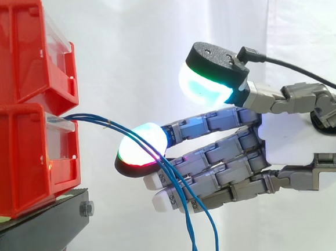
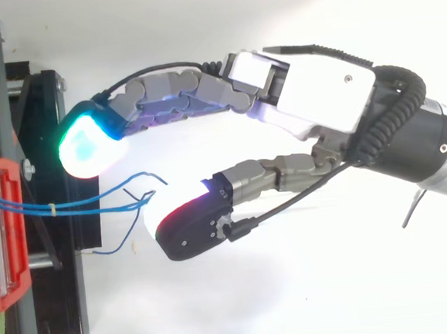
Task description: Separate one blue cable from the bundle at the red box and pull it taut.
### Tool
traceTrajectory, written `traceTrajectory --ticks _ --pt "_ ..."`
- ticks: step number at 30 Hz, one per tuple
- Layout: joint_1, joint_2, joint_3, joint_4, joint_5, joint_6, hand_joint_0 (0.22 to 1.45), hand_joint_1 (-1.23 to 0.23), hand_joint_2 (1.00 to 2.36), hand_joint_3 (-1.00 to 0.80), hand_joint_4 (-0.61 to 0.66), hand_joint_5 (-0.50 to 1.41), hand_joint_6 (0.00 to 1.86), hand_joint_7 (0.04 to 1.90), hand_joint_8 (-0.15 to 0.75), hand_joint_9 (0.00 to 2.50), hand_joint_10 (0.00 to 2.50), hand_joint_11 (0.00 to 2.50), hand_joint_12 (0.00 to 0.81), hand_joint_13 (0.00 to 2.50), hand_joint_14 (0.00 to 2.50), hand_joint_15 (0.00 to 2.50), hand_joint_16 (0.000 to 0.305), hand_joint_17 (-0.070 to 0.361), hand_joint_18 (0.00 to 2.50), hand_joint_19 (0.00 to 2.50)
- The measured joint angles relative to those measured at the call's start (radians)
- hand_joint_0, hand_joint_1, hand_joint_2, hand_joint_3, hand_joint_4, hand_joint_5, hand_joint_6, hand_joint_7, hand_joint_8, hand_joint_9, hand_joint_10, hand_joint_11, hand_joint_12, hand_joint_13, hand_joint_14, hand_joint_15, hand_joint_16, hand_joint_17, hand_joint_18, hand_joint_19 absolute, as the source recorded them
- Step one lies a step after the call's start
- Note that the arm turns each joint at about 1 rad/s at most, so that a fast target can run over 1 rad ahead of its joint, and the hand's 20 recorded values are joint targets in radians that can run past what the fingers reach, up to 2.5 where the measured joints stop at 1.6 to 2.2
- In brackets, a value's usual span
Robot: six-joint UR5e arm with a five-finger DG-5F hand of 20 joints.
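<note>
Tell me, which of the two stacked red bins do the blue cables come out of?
The lower red bin: the blue cables leave its front near the top edge, just under the upper red bin, which has none.

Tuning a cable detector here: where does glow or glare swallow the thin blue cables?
Side view: the thin blue cables read dark and distinct against the bright white curtain, even where they cross the hand's glowing white-and-red fingertip. Top view: that fingertip's white glow floods the surface around the cable ends, weakening their contrast.
</note>
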Motion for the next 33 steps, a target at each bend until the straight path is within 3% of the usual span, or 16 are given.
traceTrajectory --ticks 9,33 --pt "-0.004 0.0 0.0 -0.027 -0.026 0.065 0.54 -0.61 1.0 -0.5 0.26 -0.18 0.5 0.72 0.275 0.43 0.01 0.21 0.334 0.49 0.01 0.17 0.038 0.086 0.33 0.26" --pt "-0.006 -0.013 -0.001 -0.028 -0.043 0.109 0.54 -0.62 1.0 -0.5 0.26 -0.18 0.5 0.73 0.273 0.44 0.01 0.21 0.339 0.51 0.01 0.19 0.04 0.089 0.34 0.28"
